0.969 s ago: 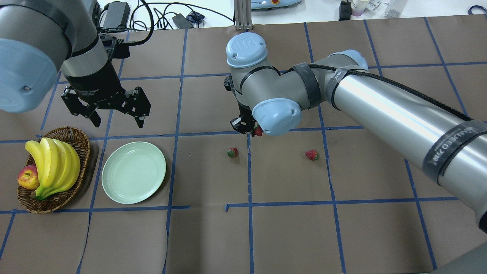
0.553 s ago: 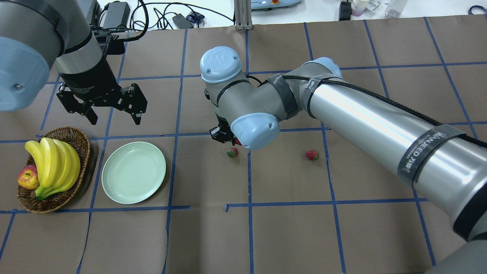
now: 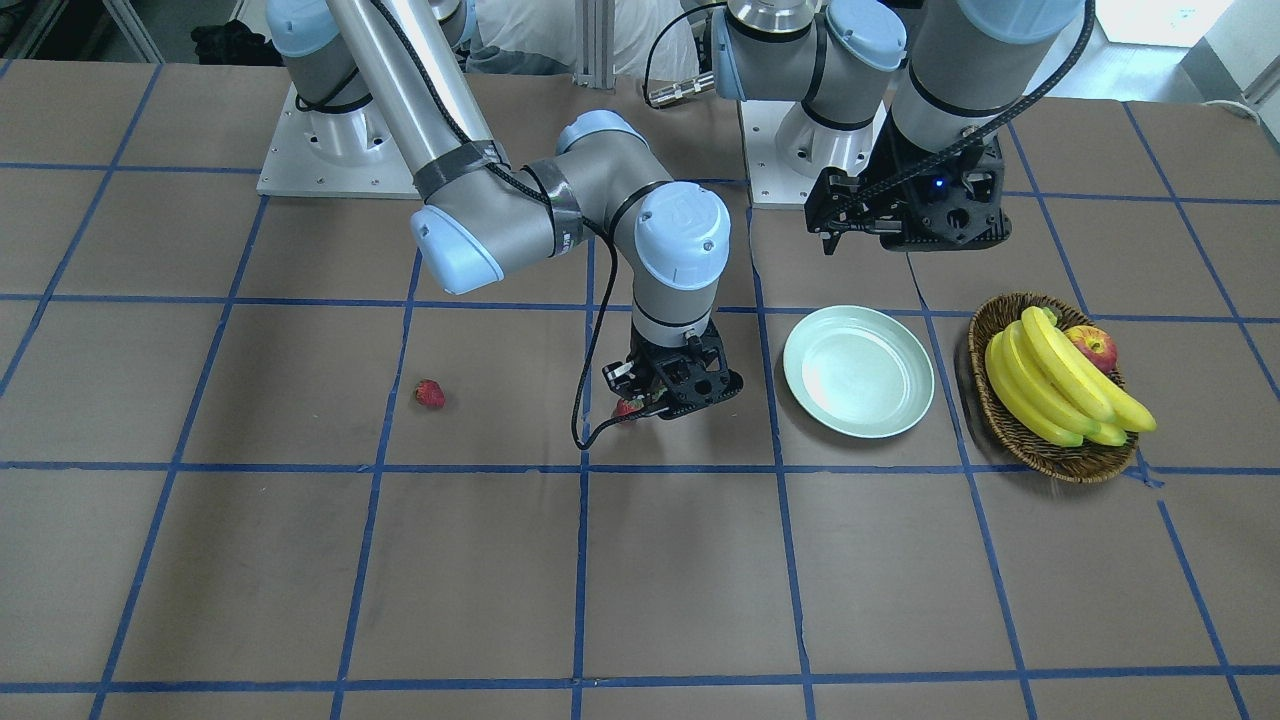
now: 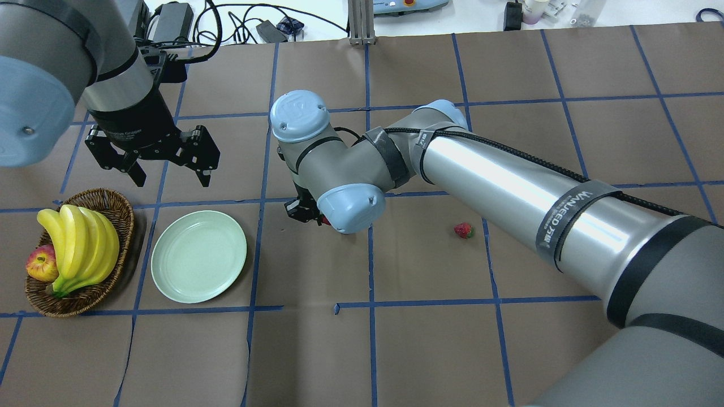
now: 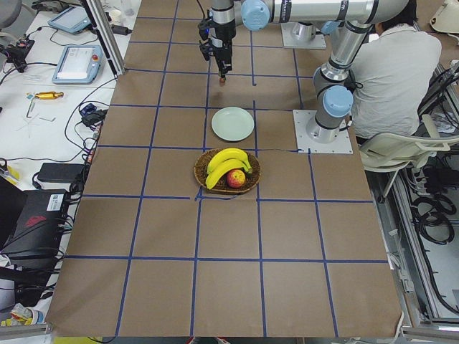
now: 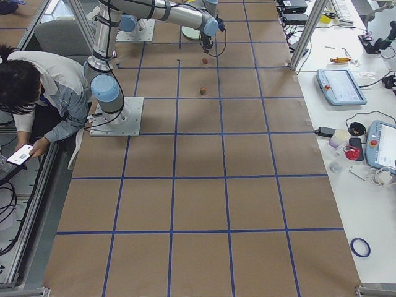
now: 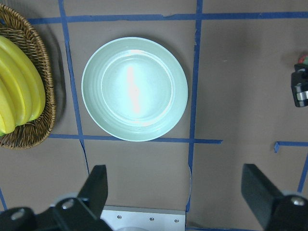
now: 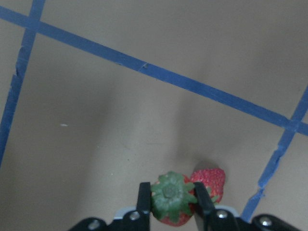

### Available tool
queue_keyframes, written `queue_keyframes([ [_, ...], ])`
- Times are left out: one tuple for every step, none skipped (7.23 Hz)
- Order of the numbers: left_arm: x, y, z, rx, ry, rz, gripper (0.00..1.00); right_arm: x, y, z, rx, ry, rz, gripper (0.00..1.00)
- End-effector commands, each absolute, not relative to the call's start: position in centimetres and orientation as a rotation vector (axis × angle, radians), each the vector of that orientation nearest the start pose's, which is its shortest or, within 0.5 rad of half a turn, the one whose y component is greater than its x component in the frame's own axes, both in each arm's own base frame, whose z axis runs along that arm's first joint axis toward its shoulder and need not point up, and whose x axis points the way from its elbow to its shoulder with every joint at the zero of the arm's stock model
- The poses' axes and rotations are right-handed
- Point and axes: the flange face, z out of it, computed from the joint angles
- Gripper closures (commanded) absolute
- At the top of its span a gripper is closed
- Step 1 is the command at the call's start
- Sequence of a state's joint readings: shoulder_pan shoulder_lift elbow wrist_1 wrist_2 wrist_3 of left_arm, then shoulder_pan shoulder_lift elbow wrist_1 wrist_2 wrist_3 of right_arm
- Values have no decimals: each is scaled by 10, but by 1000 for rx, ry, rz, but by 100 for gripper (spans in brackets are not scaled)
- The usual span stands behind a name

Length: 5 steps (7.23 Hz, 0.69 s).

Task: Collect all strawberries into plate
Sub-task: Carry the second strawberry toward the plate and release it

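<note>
A: Right gripper (image 8: pixel 172 204)?
B: Clamped on one strawberry (image 8: pixel 168 192), cap up, likely to be set down on the table short of the empty plate (image 4: pixel 198 255), lower left overhead.
A: The rest?
B: Second strawberry (image 8: pixel 210 179) just beneath; third strawberry (image 4: pixel 463 230) right of centre. Left gripper (image 4: pixel 171 180) spread wide, idle above the plate.

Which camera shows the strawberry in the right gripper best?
Right wrist-mounted: the strawberry sits close-up, green cap up, clamped between the fingers. Overhead shows only a red speck beside the wrist; front-facing, a red sliver under the right gripper; side views are too distant.
</note>
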<state>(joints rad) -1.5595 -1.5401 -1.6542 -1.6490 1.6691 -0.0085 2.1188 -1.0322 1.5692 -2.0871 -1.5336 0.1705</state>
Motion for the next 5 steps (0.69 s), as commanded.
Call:
queue_keyframes([
  [-119,-465,454,-20,3037,203,0,463,-485,214,-583,3034,71,82],
  [-119,-465,453,-20,3037,205,0,467,-483,208,-579,2997,108,61],
  [-119,-465,453,-20,3037,205,0,466,-482,204,-581,2998,119,50],
  [-119,-465,453,-20,3037,205,0,466,-482,203,-581,2998,119,6],
  [-119,-465,453,-20,3035,210,0,466,-483,201,-581,2999,123,1],
])
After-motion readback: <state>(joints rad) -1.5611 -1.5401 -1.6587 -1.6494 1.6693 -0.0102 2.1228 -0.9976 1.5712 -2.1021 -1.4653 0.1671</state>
